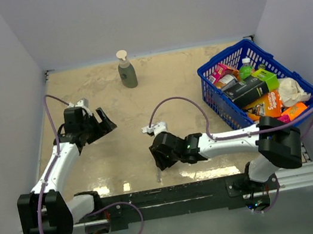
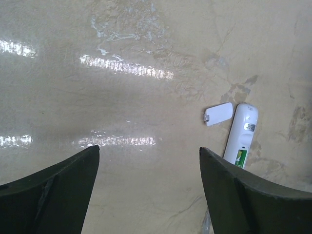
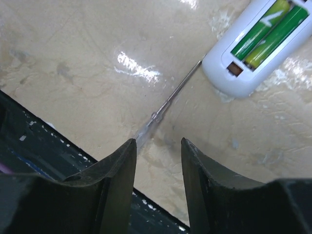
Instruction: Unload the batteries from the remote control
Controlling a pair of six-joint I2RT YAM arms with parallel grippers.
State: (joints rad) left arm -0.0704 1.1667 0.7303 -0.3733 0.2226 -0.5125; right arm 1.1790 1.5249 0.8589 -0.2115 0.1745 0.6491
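Your right gripper (image 3: pixel 157 146) is the near one. Its two fingers stand partly apart with a clear gap, and they hold nothing. A thin grey stick (image 3: pixel 170 100) lies on the table (image 3: pixel 73 58) just in front of them. Its near end comes right up by the left finger, but the fingers do not pinch it. Its far end points at the remote (image 3: pixel 217 51) and reaches about to its edge.

The remote lies flat on the table. In the wrist view it is ahead of this gripper and off to the right, near but not touching. Its back faces up and the lid is off, so you can see two green batteries (image 3: pixel 278 36) side by side in the hole. The remote's long way runs on a slant, from near-left to far-right. The battery end is the end closest to your fingers. The batteries lie the same long way as the remote.

Your left gripper (image 2: pixel 148 148) is wide open and holds nothing. It hangs over bare table, well apart from the remote. From there the remote is ahead and to the right, with the small white lid (image 2: pixel 218 113) just beside its far end.

I think no battery is out yet, and the right arm should do the job. You likely need to reach down to the stick's near end and close the fingers on it first, to pry the batteries out with it.
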